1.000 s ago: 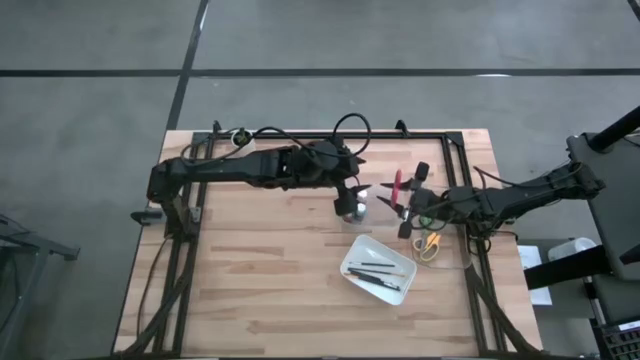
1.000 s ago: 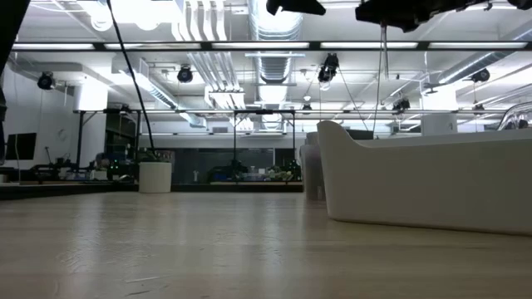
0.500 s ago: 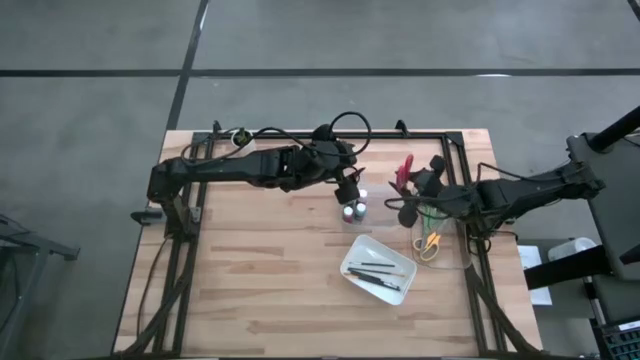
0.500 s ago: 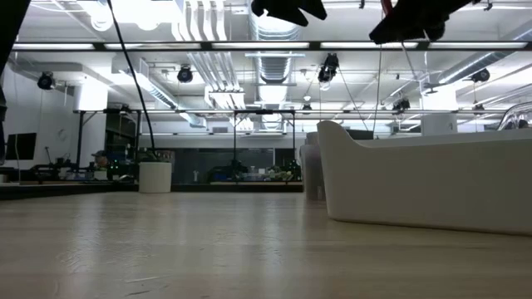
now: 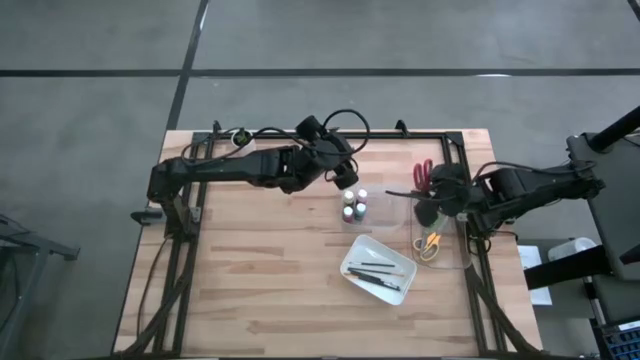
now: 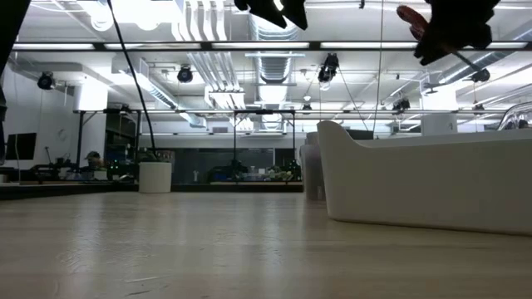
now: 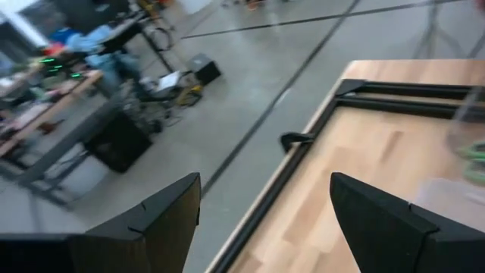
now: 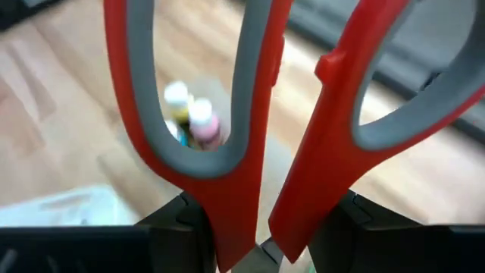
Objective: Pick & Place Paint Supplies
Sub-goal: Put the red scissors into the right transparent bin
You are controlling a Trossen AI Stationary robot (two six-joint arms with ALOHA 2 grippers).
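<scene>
Two dark fingers of the right gripper (image 8: 250, 227) clamp the blades of a pair of red-handled scissors with grey-lined loops (image 8: 250, 114), handles up, lifted clear of the wooden table (image 5: 260, 260) near its right edge. Just on the near side stands a clear rectangular container (image 5: 440, 245) already holding yellow- and green-handled scissors (image 5: 430, 241). The left gripper (image 7: 265, 216) is raised over the far middle of the table, its jaws wide apart and holding nothing. Right of it stands a cluster of small paint bottles with pale caps (image 5: 354, 205); nearer lies a white rectangular tray (image 5: 378, 268) with thin dark brushes (image 5: 377, 272). By all appearances the red pair is bound for the clear container. Doing that well means centring the blades over the opening, lowering them tip-first beside the pairs already inside, and releasing only once the tips are well down, so nothing tips the container.
</scene>
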